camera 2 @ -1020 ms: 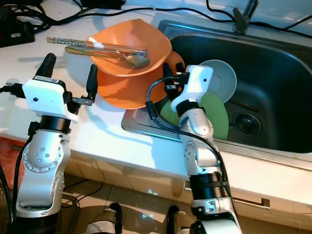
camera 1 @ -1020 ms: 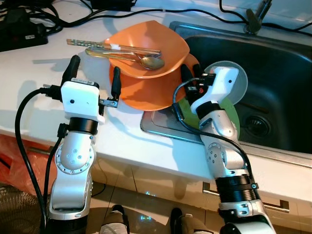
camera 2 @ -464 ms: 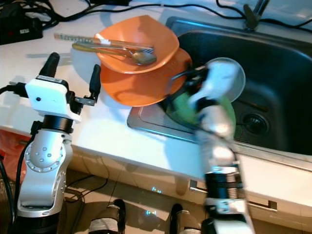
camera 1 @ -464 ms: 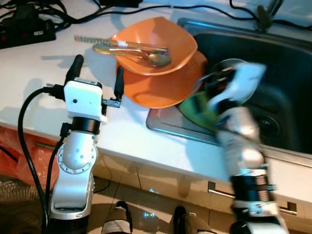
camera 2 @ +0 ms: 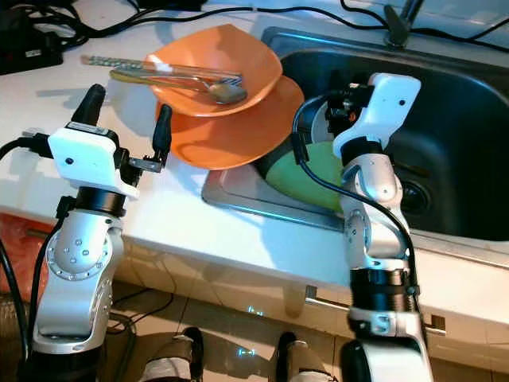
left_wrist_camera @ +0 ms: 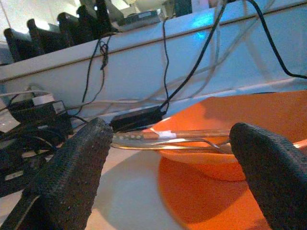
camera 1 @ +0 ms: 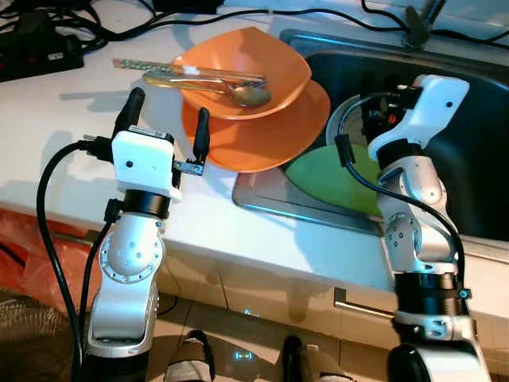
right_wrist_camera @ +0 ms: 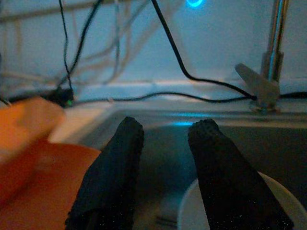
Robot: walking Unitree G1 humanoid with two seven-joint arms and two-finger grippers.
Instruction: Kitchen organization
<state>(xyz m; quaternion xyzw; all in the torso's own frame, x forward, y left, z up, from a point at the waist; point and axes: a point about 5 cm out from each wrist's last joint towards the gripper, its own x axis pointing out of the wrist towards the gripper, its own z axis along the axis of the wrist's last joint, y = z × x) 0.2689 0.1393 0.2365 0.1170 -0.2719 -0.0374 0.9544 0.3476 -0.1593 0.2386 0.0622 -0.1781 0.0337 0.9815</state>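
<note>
Two orange dishes are stacked on the white tabletop (camera 1: 71, 151) right at the sink's left edge: one flat orange plate (camera 1: 254, 139) underneath and one orange bowl (camera 1: 246, 68) sat on top of it. Across the bowl some cutlery is laid, counted as one spoon (camera 1: 238, 95) plus a pair of chopsticks (camera 1: 151, 68), though the exact count in that bundle can't quite be made out. The long axis of the cutlery runs left to right across the bowl, with the spoon's scoop end inside the bowl towards the sink and the handles sticking out past the rim over the tabletop on the robot's left.

In the steel sink (camera 1: 477, 151) two more pieces are seen: one green plate (camera 1: 330, 175) leaned against the near left wall, tilted, and one pale round bowl (camera 1: 350, 131) just behind it, partly hidden by the right arm. One tap (camera 1: 415, 24) is stood at the back of the sink, and a tangle of black cables (camera 1: 87, 24) is strung along the back of the tabletop.

The left end effector (camera 1: 165, 127) is held just left of the orange plate, fingers spread wide and pointed away towards the wall, nothing between them. The right end effector (right_wrist_camera: 165, 167) is raised over the sink above the pale bowl, its two fingers kept slightly apart and gripping nothing.
</note>
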